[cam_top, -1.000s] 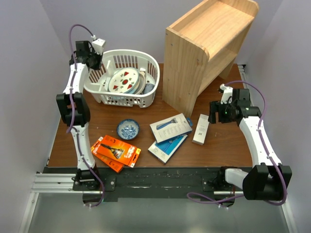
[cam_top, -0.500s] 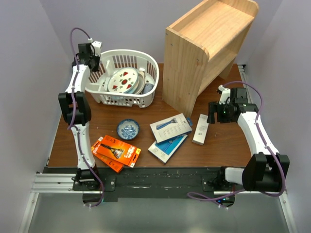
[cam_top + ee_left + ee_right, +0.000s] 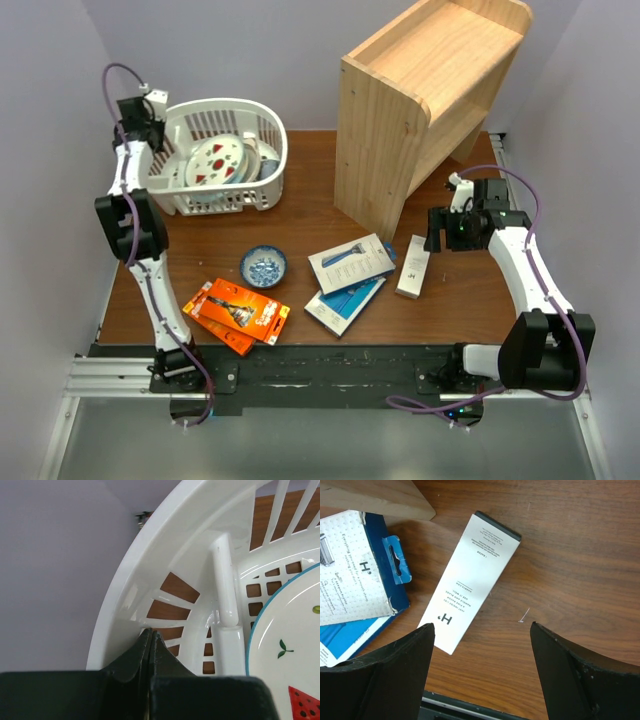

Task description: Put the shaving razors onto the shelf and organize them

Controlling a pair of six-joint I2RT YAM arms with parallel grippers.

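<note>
The pine shelf [image 3: 420, 90] stands at the back right. Razor packs lie on the table: a slim white box [image 3: 413, 267], a grey-blue pack [image 3: 351, 263] on a blue pack [image 3: 345, 300], and two orange packs [image 3: 238, 311]. My right gripper [image 3: 437, 230] is open and empty, hovering just right of the white box [image 3: 470, 582]; its jaws [image 3: 482, 630] are wide apart over bare wood. My left gripper [image 3: 150, 115] is at the far left, shut at the rim of the white slotted basket [image 3: 215, 155]; in the wrist view its tips [image 3: 150, 632] meet on the rim [image 3: 165, 535].
The basket holds patterned plates [image 3: 290, 640]. A small blue bowl [image 3: 263, 266] sits just behind the orange razor packs. The shelf's side panel corner [image 3: 375, 497] is close above the packs. Walls close in the left and right table edges.
My left gripper has moved left and the white basket has slid left with it, away from the shelf. The right arm has barely moved.
</note>
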